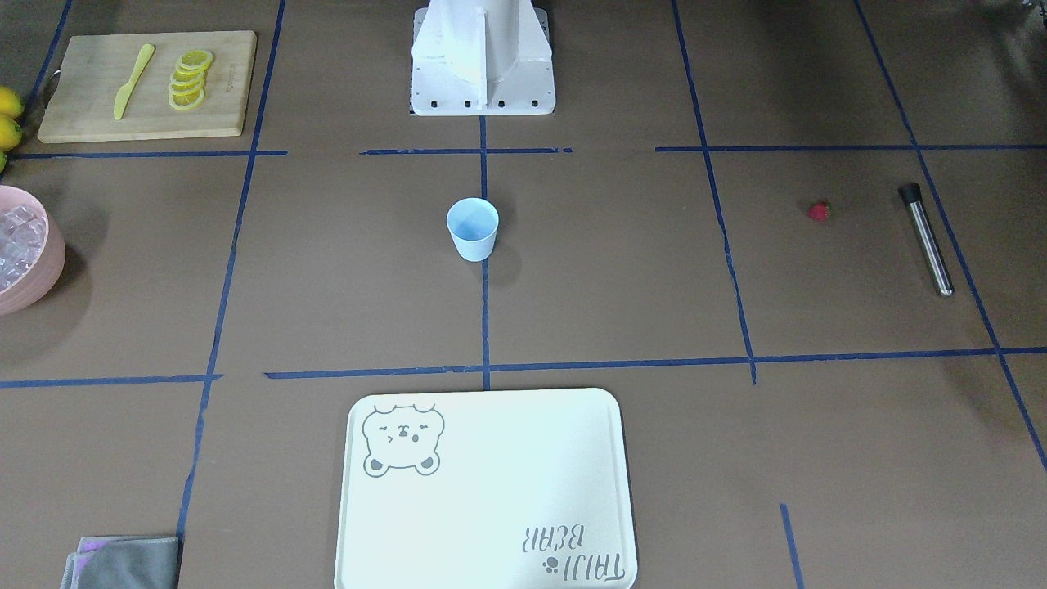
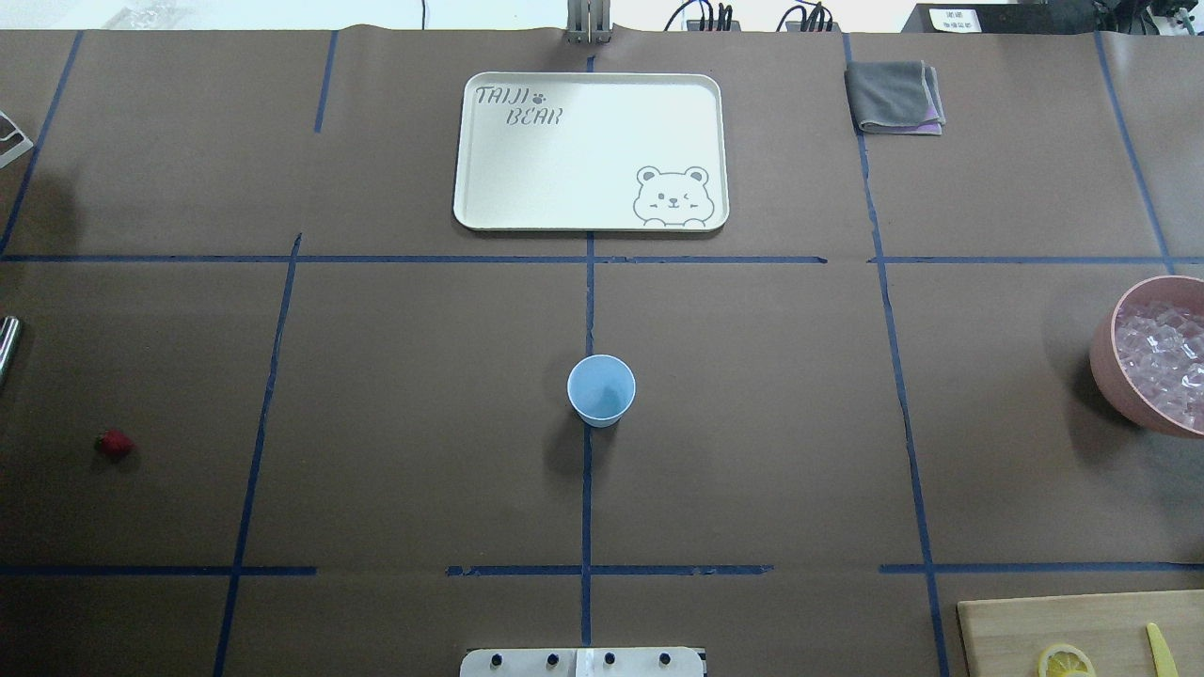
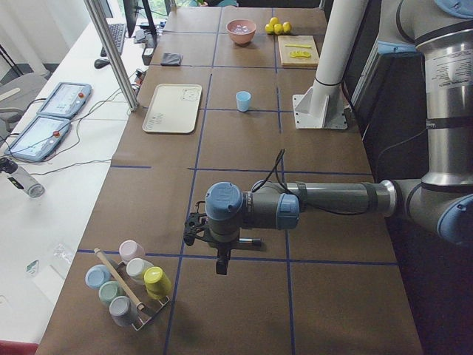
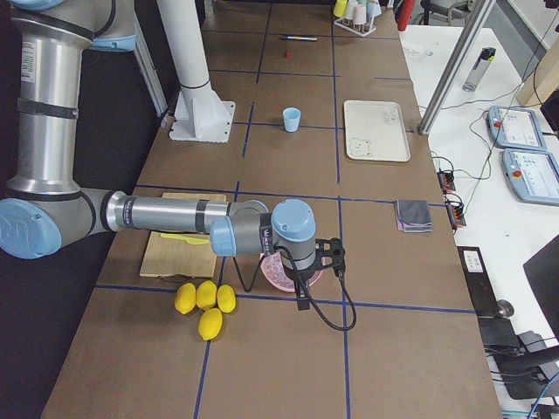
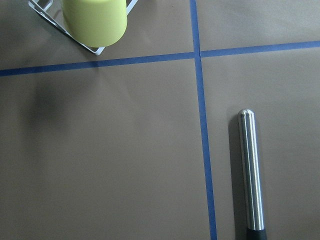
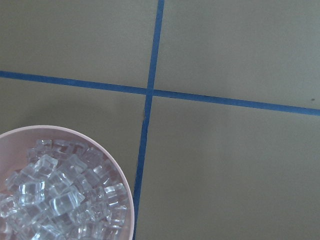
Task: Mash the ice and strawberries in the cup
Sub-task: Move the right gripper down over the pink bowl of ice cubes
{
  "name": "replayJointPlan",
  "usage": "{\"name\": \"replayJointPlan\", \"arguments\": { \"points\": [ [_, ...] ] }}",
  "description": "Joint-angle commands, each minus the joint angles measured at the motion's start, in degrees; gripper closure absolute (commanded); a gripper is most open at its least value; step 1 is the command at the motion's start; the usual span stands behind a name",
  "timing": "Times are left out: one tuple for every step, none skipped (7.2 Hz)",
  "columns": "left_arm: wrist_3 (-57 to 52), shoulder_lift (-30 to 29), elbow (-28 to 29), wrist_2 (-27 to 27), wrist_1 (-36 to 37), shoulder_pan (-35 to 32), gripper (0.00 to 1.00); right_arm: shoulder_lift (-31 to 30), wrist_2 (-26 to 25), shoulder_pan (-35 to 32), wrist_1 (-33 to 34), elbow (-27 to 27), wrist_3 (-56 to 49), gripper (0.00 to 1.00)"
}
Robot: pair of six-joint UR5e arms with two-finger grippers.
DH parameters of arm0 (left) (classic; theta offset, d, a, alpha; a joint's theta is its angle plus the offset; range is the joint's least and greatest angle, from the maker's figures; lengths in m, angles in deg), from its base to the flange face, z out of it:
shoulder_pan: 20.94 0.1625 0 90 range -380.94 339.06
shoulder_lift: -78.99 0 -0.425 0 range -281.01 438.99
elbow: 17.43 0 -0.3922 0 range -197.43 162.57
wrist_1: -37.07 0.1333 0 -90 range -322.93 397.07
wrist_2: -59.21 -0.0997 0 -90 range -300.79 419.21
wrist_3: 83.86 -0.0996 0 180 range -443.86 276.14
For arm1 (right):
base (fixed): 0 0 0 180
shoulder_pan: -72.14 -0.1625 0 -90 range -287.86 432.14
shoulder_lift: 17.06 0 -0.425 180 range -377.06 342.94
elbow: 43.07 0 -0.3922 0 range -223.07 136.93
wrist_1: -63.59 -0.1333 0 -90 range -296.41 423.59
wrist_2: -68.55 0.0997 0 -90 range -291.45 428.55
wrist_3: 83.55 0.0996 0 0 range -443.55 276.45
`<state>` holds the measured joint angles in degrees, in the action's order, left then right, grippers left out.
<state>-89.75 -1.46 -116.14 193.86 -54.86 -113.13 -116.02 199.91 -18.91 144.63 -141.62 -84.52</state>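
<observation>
Cup: the light blue cup (image 2: pixel 601 390) stands upright in the middle of the table (image 2: pixel 752 423). It looks empty.
Strawberry: one red strawberry (image 2: pixel 114 444) lies on the table. In the overhead view it is at about 9 o'clock from the cup, well apart from it.
Ice: the ice (image 2: pixel 1166 362) is piled in the pink bowl (image 2: pixel 1102 371) at 3 o'clock from the cup, also well apart.
Mashing stick: a steel mashing stick (image 1: pixel 926 239) with a black end lies flat, farther out than the strawberry.
Left fingers: the left fingers (image 3: pixel 191 231) hang over the table near the stick. I cannot tell if they are spread or pinched.
Right fingers: the right fingers (image 4: pixel 339 255) hang by the pink bowl. I cannot tell their state either.
How far: nothing is in the cup yet, so the job seems to be just starting.
What could go wrong: ice is slippery and may pop out of a pinch. The strawberry is soft and may get squashed. The light, empty cup may tip if bumped. The round stick may roll away.
</observation>
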Motion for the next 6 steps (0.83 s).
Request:
{"name": "replayJointPlan", "arguments": {
  "points": [
    [0.35, 0.56, -0.52, 0.0, 0.0, 0.17, 0.0, 0.0, 0.04, 0.0, -0.09, -0.06, 0.0, 0.0],
    [0.27, 0.74, -0.35, 0.0, 0.0, 0.08, 0.0, 0.0, 0.04, 0.0, -0.09, -0.06, 0.0, 0.0],
    [0.26, 0.74, -0.52, 0.0, 0.0, 0.08, 0.0, 0.0, 0.13, 0.0, -0.18, -0.24, 0.0, 0.0],
    [0.26, 0.74, -0.52, 0.0, 0.0, 0.08, 0.0, 0.09, 0.3, 0.0, 0.0, -0.59, 0.0, 0.0],
    [0.26, 0.74, -0.43, 0.0, 0.0, 0.08, 0.0, 0.44, 0.31, 0.61, 0.0, -0.59, 0.09, 0.0],
    [0.26, 0.74, -0.43, 0.09, 0.0, 0.08, 0.0, 0.44, 0.57, 1.66, -0.44, -1.2, 0.09, 0.0]
  ]
}}
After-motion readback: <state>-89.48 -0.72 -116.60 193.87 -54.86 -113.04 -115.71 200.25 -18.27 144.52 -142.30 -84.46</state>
